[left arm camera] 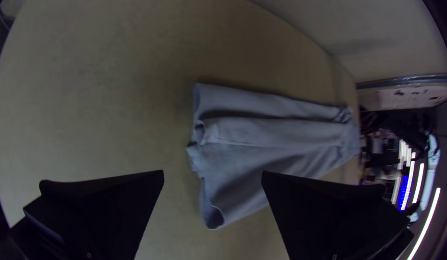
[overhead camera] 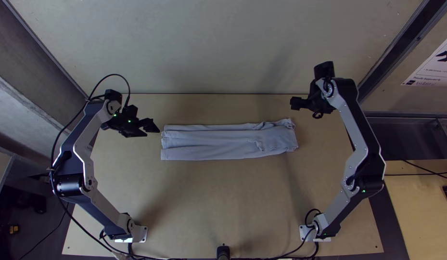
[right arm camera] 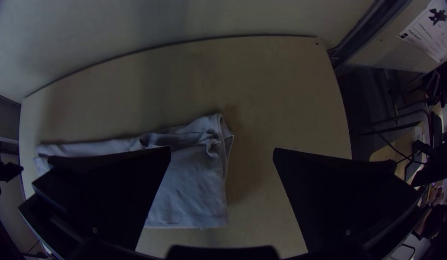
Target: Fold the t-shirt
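Lying across the desk (overhead camera: 223, 207) as a long, narrow strip, the pale blue-grey t-shirt (overhead camera: 218, 144) sits between the side edges, nearer the far edge than the near one. Its length runs roughly along that far edge, with layered folds stacked lengthwise. The left end shows several loose, curling layers; the right end is rumpled and puckered, most of all at the corner towards the desk's far edge. The left pincer (overhead camera: 150, 127) is just beside the strip's left end, its two black fingers (left arm camera: 108, 207) spread wide with nothing gripped between them. The right pincer (overhead camera: 313, 102) is near the desk's far right corner, beyond the strip's right end and towards the far edge; it too is wide apart and has hold of nothing.
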`<state>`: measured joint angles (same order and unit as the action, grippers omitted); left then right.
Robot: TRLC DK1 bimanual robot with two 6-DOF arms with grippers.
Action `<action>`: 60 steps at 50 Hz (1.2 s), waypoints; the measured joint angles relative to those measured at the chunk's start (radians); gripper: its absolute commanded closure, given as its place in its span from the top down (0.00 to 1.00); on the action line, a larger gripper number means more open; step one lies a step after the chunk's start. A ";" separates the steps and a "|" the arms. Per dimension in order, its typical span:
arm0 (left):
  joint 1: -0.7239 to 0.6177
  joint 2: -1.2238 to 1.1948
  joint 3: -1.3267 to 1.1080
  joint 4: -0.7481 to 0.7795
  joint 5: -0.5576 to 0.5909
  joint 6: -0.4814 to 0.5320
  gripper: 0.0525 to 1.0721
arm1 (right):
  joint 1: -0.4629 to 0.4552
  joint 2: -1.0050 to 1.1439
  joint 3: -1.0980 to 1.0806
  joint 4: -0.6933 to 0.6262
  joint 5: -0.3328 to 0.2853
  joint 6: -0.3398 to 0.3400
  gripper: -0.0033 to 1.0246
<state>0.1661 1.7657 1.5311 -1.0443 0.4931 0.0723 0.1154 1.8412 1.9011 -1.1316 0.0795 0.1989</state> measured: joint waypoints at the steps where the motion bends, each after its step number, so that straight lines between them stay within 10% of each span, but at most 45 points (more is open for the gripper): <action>1: 0.009 -0.003 -0.008 0.000 0.019 0.000 0.96 | 0.000 -0.010 0.000 0.000 0.000 0.005 0.96; 24: 0.131 -0.005 -0.195 0.038 0.292 0.058 0.96 | -0.049 -0.221 -0.011 -0.003 0.000 0.036 0.96; 60: 0.061 0.106 -0.275 0.295 0.320 0.011 0.96 | -0.050 -0.380 -0.192 -0.007 0.000 0.036 0.96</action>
<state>0.2272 1.8717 1.2564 -0.7494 0.8127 0.0830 0.0650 1.4609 1.7096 -1.1389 0.0795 0.2352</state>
